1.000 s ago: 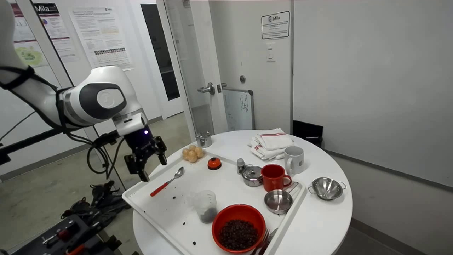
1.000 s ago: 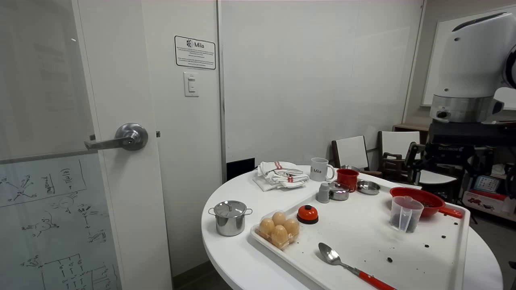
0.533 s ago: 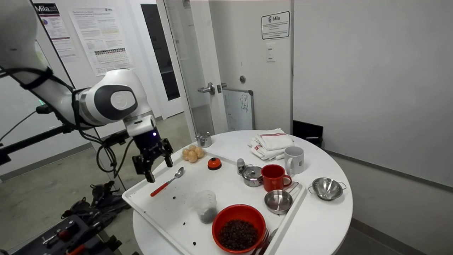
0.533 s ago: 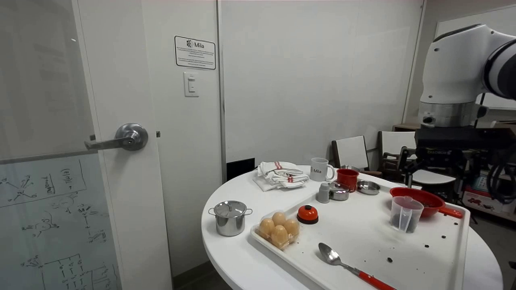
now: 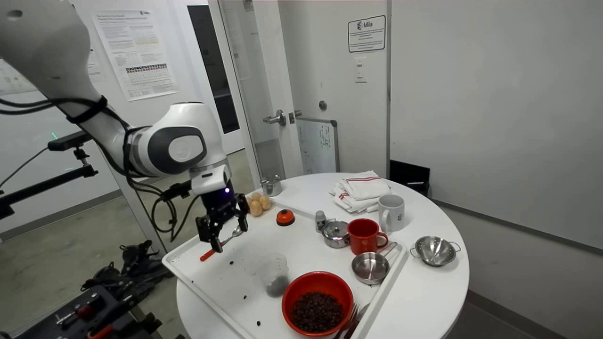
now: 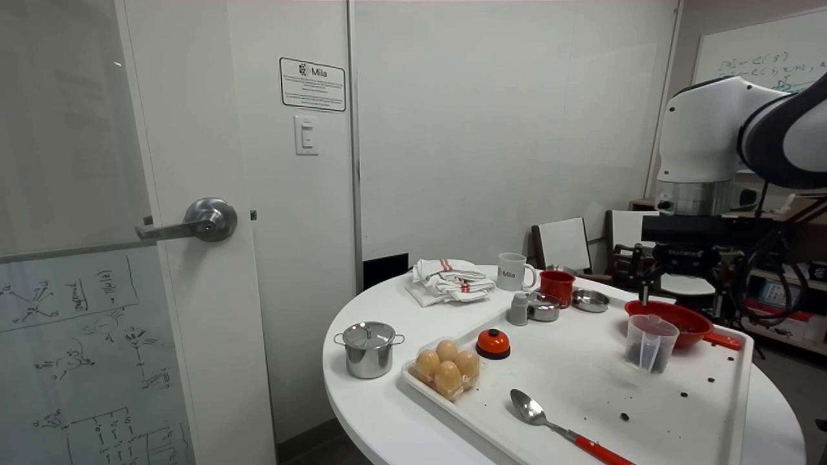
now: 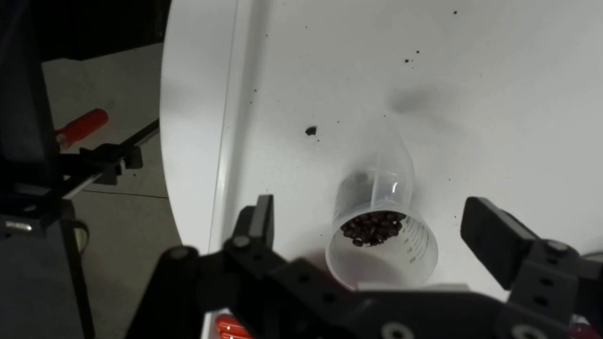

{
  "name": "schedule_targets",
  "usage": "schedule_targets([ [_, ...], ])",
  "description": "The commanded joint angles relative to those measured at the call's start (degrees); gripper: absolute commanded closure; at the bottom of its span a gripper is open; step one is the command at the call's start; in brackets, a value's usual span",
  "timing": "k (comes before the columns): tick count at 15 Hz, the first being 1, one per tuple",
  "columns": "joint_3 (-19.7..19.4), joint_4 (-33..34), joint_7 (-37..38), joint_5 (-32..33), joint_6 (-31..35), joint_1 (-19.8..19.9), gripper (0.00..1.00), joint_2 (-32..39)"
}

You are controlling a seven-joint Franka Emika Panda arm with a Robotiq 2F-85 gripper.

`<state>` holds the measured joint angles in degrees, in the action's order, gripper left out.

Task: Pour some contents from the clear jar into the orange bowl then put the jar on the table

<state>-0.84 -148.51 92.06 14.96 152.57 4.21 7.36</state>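
The black two-fingered pincer (image 5: pixel 231 238) has its fingers spread wide, with nothing held between them. Below it, framed between those fingers in the wrist view, stands the clear round plastic measuring jar (image 6: pixel 651 342) of dark beans (image 7: pixel 373 227), upright, long axis rising toward the pincer. Its handle points across the closing line, so a lowered grasp should meet plain walls, perhaps after some shift toward the round red-orange bowl (image 5: pixel 316 281), just beyond the jar from the pincer.
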Motion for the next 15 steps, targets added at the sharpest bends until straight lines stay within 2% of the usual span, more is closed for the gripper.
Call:
schedule_targets([
  [1,-1.80,2.76,-3.73,-4.42,2.53,-1.50,0.00,5.10],
  [8,-3.59,9.10,-7.27,-10.07,1.57,-3.30,0.00,13.43],
  [15,-7.49,15.47,-6.17,-9.59,-0.33,-7.36,0.00,21.37],
])
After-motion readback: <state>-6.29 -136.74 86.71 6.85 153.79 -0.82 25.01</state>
